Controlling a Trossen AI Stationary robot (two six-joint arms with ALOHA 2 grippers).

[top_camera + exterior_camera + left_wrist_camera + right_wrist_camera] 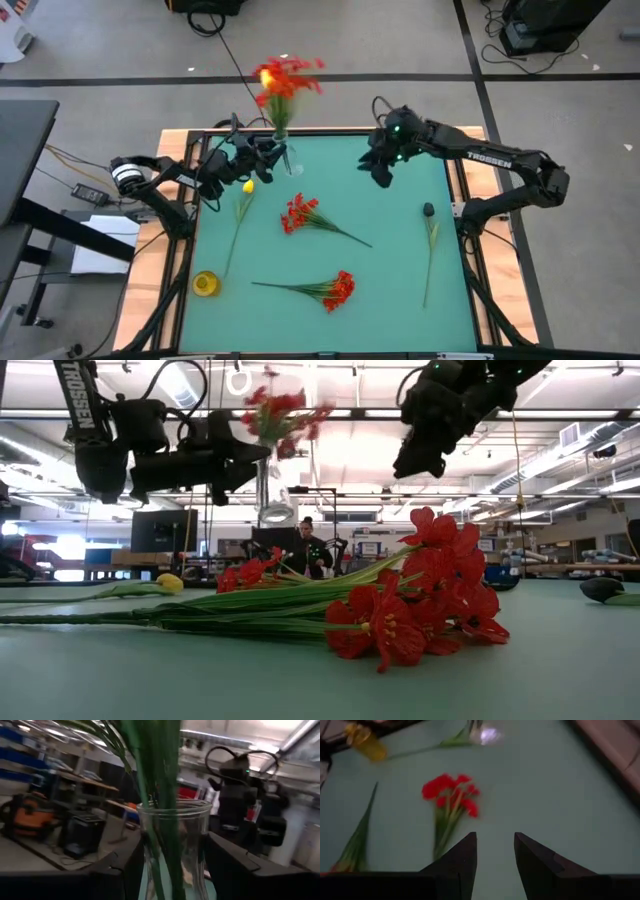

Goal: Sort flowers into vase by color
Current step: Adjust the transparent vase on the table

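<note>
A clear glass vase (288,160) with a red spray (290,78) in it is at the table's far edge, between the fingers of my left gripper (268,156). In the low view the vase (266,490) hangs above the tabletop. My right gripper (381,172) hovers open over the far right of the table, touching nothing; its fingers show apart in the right wrist view (495,852). Lying flat on the table are a yellow tulip (247,187), two red sprays (300,213) (336,290) and a dark-budded stem (429,212). My left gripper pinches the vase at its narrow neck (172,845), just below the rim, one finger (125,867) on each side. The fingers come in level from the table's left. The vase is upright and lifted clear of the table, with green stems standing in it.
A small yellow cup (205,284) stands at the near left corner of the green mat. The wooden frame (170,250) runs round the mat. There is open mat between the red sprays and the dark-budded stem. A person (308,545) is in the room beyond the table.
</note>
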